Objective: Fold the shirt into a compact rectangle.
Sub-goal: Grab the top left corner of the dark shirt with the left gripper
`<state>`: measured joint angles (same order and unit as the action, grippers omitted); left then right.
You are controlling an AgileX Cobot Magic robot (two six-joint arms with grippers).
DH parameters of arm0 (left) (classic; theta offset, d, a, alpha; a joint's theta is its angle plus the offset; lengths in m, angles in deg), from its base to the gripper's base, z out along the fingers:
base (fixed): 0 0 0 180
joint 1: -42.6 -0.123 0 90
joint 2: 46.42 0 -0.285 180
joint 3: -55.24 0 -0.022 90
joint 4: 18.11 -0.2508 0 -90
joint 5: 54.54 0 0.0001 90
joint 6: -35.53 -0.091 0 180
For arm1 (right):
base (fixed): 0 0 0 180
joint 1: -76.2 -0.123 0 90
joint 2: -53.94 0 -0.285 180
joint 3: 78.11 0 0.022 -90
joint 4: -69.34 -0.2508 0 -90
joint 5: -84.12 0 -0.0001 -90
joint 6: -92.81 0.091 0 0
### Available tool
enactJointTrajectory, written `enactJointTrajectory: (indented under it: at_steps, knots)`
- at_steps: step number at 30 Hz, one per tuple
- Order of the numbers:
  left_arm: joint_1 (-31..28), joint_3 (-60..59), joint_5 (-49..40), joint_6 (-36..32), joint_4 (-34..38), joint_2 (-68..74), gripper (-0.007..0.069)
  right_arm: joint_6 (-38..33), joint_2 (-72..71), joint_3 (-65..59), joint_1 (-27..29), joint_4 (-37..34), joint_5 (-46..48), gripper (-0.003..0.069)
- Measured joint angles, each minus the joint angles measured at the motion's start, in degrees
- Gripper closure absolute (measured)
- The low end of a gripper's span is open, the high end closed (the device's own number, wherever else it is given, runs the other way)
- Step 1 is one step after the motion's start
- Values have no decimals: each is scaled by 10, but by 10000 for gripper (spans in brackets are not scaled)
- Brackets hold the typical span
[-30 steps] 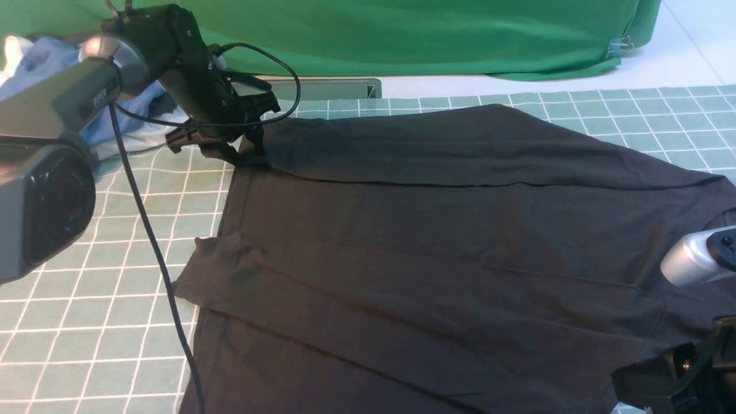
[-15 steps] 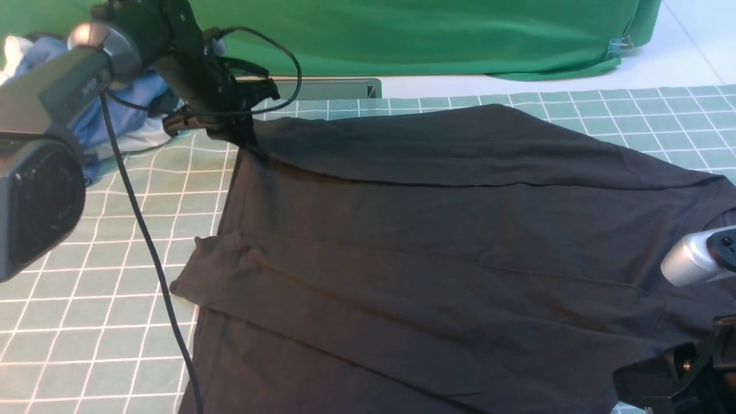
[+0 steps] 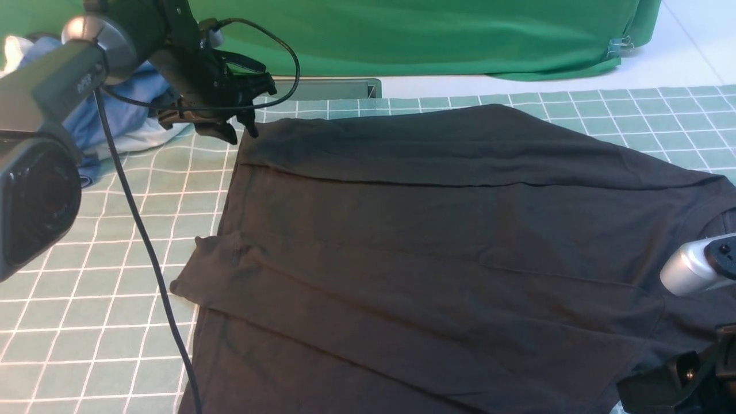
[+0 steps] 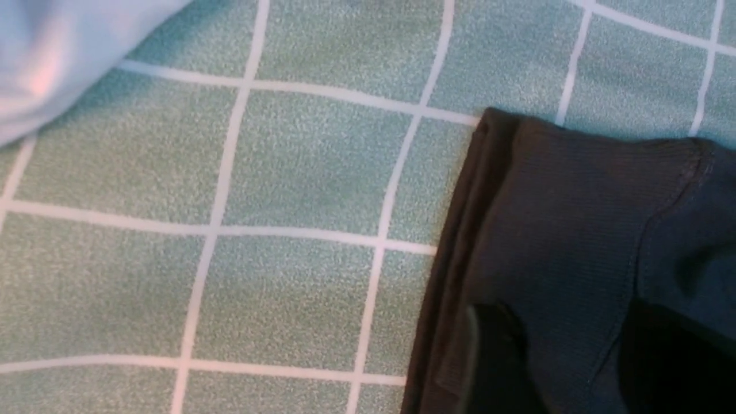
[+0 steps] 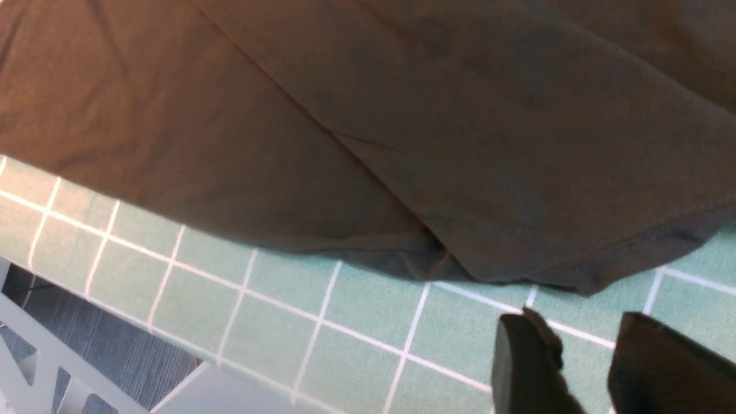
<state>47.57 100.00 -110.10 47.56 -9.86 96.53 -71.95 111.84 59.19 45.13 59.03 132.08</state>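
Observation:
The black shirt [image 3: 437,241] lies spread on the green checked mat [image 3: 86,287], with long folds running left to right and no logo showing. My left gripper [image 3: 241,131] hovers at the shirt's far-left corner. In the left wrist view its fingers [image 4: 494,356] stand apart over the ribbed corner of the shirt [image 4: 563,218], and the cloth lies flat under them. My right gripper [image 5: 581,368] is open over bare mat, just off the near-right hem of the shirt [image 5: 402,115], with nothing between its fingers. In the front view only its body shows at the lower right.
A blue garment [image 3: 98,121] and a white one [image 3: 11,49] are heaped at the far left behind my left arm. A green backdrop [image 3: 402,34] and a grey rail [image 3: 328,89] run along the back. The table's near edge [image 5: 115,322] is close to my right gripper.
My left gripper drew the shirt's far-left corner slightly back, then let it go and rose slightly. The corner now lies flat. The right arm barely moved.

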Motion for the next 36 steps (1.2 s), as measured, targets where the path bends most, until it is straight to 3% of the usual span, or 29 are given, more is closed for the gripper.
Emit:
enactJointTrajectory:
  at_steps: [7,18,20,27,36]
  knots:
    - [9,0,-28,-6,56,0,141,-1,0,0,0,0,2,418]
    - [59,0,-64,-46,-36,0,120,-1,0,0,0,0,4,418]
    - [64,0,-75,-31,-53,0,120,-1,0,0,0,0,4,418]
    - [71,0,-82,127,-86,10,120,-2,0,0,0,0,4,418]
    - [71,0,-53,221,-69,11,120,-2,0,0,0,1,4,418]
